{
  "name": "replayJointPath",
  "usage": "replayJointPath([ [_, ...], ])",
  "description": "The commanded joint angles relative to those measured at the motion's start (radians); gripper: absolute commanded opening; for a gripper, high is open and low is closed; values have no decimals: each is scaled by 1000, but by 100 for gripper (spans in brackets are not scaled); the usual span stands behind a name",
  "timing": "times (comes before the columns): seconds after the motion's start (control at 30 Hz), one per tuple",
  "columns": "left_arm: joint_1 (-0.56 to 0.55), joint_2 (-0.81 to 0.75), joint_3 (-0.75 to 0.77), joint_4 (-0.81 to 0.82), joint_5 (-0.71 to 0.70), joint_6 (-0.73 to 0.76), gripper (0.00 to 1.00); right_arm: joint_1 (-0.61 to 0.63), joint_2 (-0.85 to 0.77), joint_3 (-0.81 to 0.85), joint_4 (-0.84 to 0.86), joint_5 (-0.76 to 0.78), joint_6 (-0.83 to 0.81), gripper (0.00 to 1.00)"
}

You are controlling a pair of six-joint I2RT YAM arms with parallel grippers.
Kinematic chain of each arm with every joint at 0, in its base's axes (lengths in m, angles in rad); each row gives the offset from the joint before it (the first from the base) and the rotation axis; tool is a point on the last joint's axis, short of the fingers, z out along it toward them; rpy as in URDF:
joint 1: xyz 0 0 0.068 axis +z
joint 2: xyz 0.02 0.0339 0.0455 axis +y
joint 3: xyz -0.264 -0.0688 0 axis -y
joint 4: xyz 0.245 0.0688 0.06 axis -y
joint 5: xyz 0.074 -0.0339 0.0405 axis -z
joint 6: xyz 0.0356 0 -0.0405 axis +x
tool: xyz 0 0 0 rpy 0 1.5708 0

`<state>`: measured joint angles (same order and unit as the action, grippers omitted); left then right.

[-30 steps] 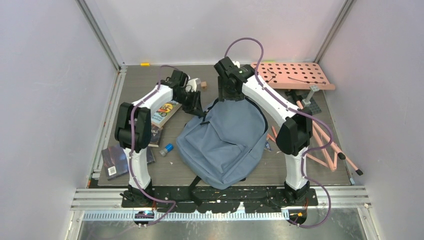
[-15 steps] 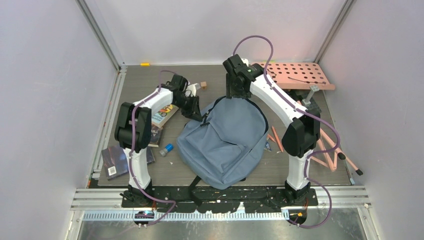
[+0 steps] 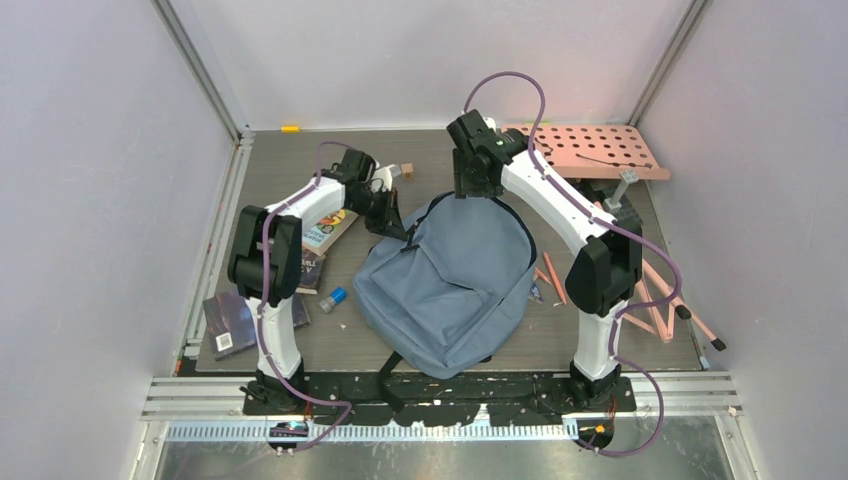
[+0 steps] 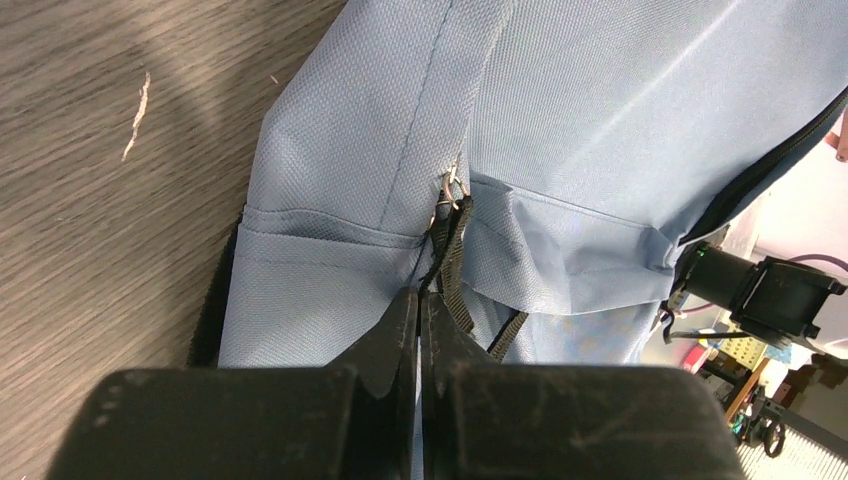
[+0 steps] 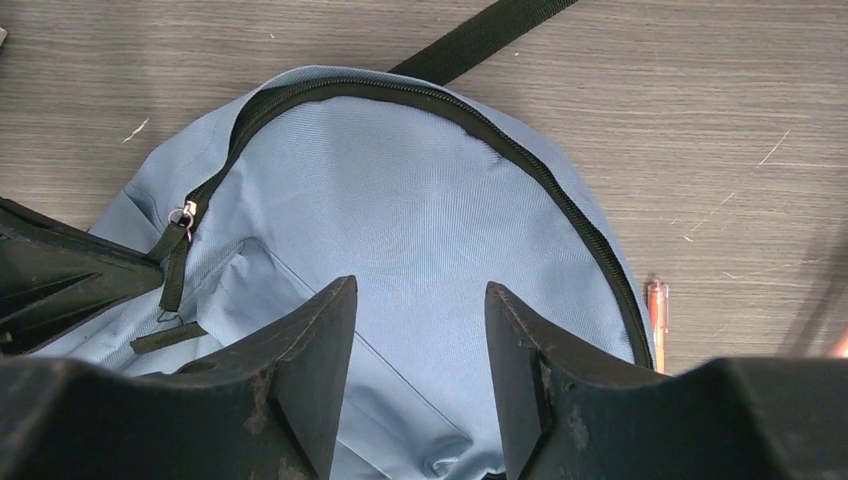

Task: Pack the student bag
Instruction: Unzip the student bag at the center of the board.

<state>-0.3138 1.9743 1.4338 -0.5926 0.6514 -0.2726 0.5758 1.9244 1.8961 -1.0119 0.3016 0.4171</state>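
dark wood-grain table (image 3: 280, 170), pale walls round it; grey-blue student bag (image 3: 450, 280) lies mid-table btwn both arms. right gripper (image 5: 418, 290) spread apart over bag's top. left gripper (image 4: 420, 298) clenched on black zip pull (image 4: 455, 240).

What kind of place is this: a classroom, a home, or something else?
Probably a robot test cell in a lab: the left arm and right arm are bolted at the table edge, and plain wall panels in a metal frame enclose it.
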Motion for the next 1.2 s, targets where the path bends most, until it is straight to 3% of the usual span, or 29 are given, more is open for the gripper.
replayJointPath([
  [0.0,4,-76,20,37,40,-31,0,3,-72,2,41,-11,-31,53],
  [0.23,4,-139,58,63,103,-179,0,5,-166,-113,195,-173,-102,51],
  [0.57,4,-139,158,-11,147,-333,0,4,-304,-409,564,-486,-234,59],
  [0.77,5,-112,257,-114,174,-396,0,4,-378,-611,855,-551,-308,59],
  [1.17,34,-103,318,-203,274,-463,0,4,-359,-716,1116,-613,-307,57],
])
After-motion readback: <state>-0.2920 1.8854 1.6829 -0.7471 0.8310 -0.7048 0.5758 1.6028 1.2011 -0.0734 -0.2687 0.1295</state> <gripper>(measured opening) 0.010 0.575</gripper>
